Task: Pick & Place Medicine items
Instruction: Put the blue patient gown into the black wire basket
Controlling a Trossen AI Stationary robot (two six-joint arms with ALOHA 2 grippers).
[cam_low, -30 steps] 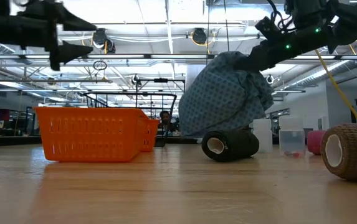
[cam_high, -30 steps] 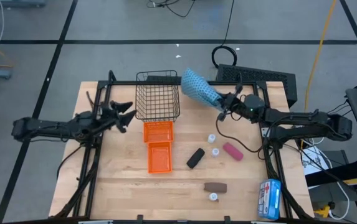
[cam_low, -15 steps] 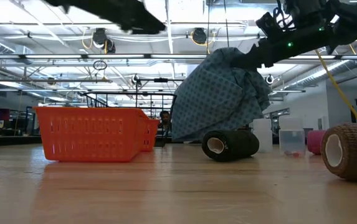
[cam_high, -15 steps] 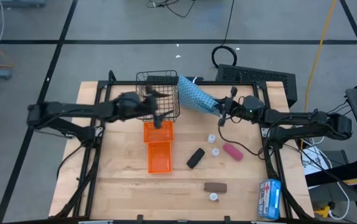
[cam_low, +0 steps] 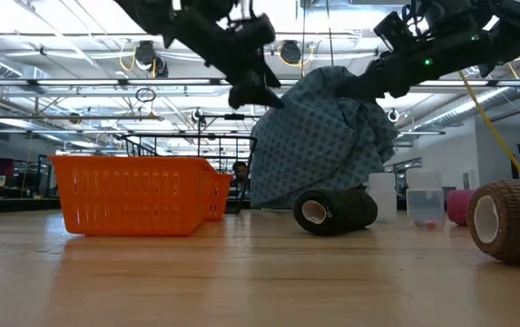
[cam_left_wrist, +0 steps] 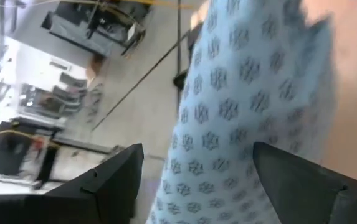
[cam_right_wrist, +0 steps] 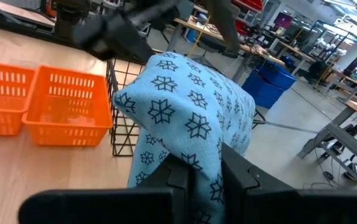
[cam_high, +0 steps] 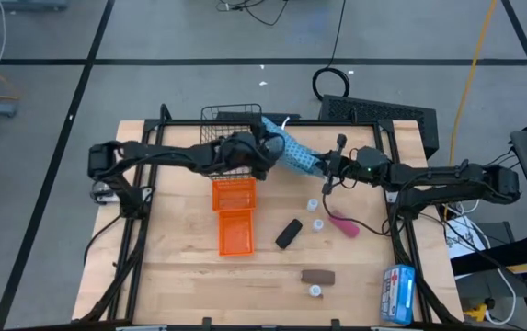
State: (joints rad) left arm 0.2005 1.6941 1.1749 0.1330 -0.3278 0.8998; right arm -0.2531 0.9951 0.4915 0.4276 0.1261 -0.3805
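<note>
The blue patterned cloth pouch (cam_high: 289,147) hangs in the air by the wire basket's right corner, held by my right gripper (cam_high: 324,167), which is shut on it. My left gripper (cam_high: 265,152) is open, with one finger on each side of the pouch's other end (cam_left_wrist: 228,124); I cannot tell whether it touches. On the table lie the black oblong (cam_high: 289,233), the pink oblong (cam_high: 343,223), the brown bar (cam_high: 317,276) and three white vials (cam_high: 312,204), (cam_high: 318,223), (cam_high: 315,291). My right gripper pinches the pouch's right-hand end (cam_right_wrist: 206,168) between its two fingers, a bunched fold of cloth. The fingers come roughly level from the table's right. The pouch is lifted clear and reaches away from the fingers toward the wire basket (cam_right_wrist: 119,118).
A black wire basket (cam_high: 231,138) stands at the far edge, with two orange baskets (cam_high: 234,195), (cam_high: 235,232) in front of it. A blue-and-white packet (cam_high: 397,292) lies on the table's near right corner. Bare wood shows at the near left.
My left arm has swung from the table's left side toward the right, passing over the wire basket, and its open gripper has come up around the pouch's free end. My right gripper has stayed shut on the pouch and has shifted a little toward the table's near edge.
</note>
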